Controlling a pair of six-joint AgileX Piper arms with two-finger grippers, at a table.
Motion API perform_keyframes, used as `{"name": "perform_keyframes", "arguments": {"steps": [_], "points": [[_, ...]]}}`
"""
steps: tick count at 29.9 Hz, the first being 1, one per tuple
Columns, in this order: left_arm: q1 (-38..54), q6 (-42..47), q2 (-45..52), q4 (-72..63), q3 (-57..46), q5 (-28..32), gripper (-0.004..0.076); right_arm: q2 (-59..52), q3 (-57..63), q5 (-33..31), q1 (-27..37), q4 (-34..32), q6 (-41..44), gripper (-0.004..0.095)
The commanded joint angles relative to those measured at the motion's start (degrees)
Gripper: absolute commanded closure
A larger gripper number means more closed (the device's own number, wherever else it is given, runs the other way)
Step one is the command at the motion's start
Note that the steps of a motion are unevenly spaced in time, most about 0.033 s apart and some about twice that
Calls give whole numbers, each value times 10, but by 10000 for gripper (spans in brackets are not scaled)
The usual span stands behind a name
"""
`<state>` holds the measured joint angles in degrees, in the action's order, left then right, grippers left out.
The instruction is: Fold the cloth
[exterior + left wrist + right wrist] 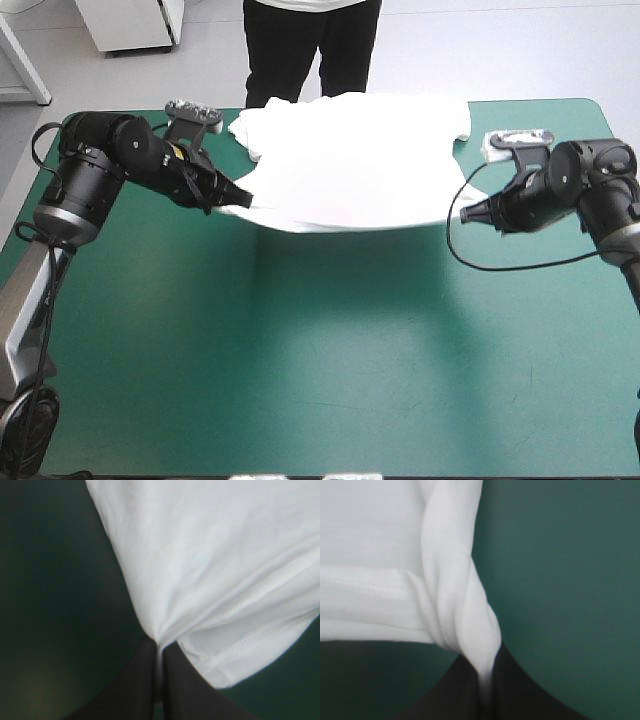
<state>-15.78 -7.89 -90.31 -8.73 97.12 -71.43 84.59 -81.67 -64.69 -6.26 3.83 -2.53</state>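
The white T-shirt [350, 160] hangs stretched between both arms over the far half of the table, its near edge sagging in a shallow curve and its far part resting near the table's far edge. My left gripper [240, 198] is shut on the T-shirt at its left corner; the left wrist view shows the hemmed cloth [220, 575] pinched where the black fingers [140, 685] meet. My right gripper [468, 212] is shut on the T-shirt at the right corner, a bunched fold [455, 600] running down between its fingers [520, 695].
The teal-green cover [330, 350] lies bare across the near half of the table, with the shirt's shadow under the sagging edge. A person stands just beyond the table's far edge, behind the shirt.
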Motion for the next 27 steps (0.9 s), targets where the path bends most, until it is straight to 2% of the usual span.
{"name": "perform_keyframes", "arguments": {"steps": [1, 11, 14, 17, 27], "points": [[0, 6, 60, -27, -76, -25, 734, -53, 64, -9, 4, 11, -7, 921], [0, 6, 221, -55, -369, -25, 734, -188, 261, -43, -17, 29, -4, 921], [0, 9, 258, -63, -417, -25, 734, -224, 303, -68, -30, 43, 0, 921], [0, 9, 287, -81, -455, -25, 734, -255, 339, -68, -31, 65, 5, 921], [0, 9, 295, -107, -515, -25, 732, -292, 394, -68, -31, 84, 8, 920]]}}
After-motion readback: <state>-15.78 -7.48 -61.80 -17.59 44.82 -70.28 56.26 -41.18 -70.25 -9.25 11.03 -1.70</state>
